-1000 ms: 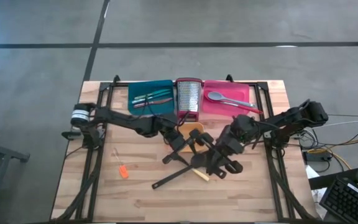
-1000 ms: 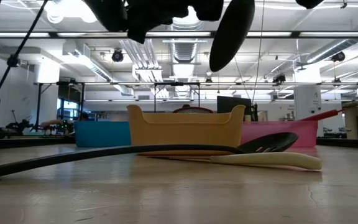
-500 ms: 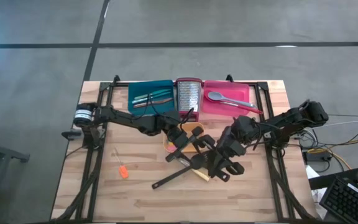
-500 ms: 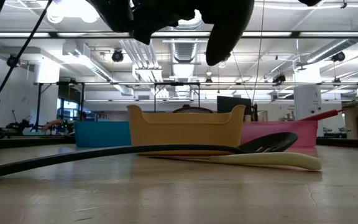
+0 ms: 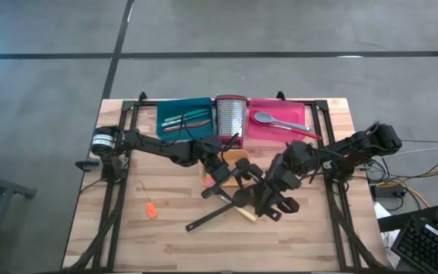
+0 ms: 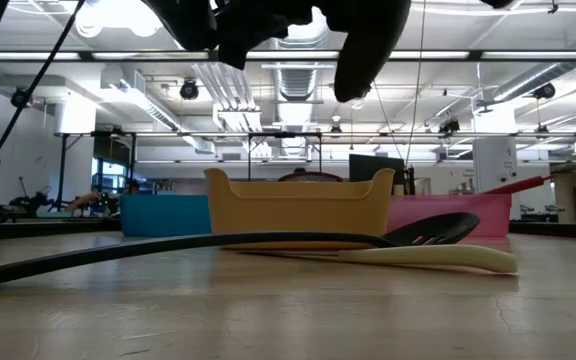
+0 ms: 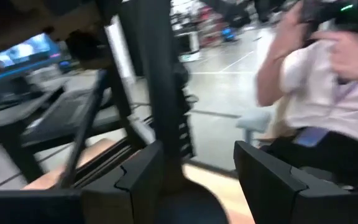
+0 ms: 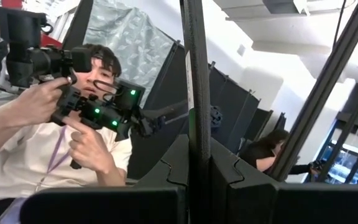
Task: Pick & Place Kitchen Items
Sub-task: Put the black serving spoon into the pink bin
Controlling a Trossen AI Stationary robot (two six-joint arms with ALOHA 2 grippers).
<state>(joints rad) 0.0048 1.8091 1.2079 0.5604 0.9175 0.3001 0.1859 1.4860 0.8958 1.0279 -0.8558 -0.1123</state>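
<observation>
A long black spoon hangs in the air over the table's middle, its bowl [image 6: 371,50] down and its thin handle [image 5: 230,143] leaning to the right. My right gripper [image 8: 197,169], coming in from the table's right [image 5: 267,199], is shut on the handle. My left gripper [image 7: 194,183] reaches in from the left [image 5: 230,176]. Its fingers stand apart on either side of a dark rounded part [image 7: 188,205]; I cannot tell whether they touch it. A black slotted spatula [image 5: 213,216] and a cream utensil [image 6: 438,258] lie flat on the table. My right gripper pinches the spoon's thin handle [image 8: 195,124] between its two fingers. The fingers come in about level from the table's right and lie across the handle, which rises out of them. The spoon is lifted clear, bowl end hanging lowest.
An orange tray [image 5: 236,157] stands just beyond the grippers. Behind it along the far edge are a teal tray [image 5: 166,110] with thin tools, a steel grater [image 5: 231,120] and a pink tray [image 5: 299,111] with a grey spoon [image 5: 268,119]. A small orange tool [image 5: 150,208] lies near left.
The spoon's hanging bowl has come up a little over the table. Both arms have stayed nearly where they were, and neither gripper has opened or shut.
</observation>
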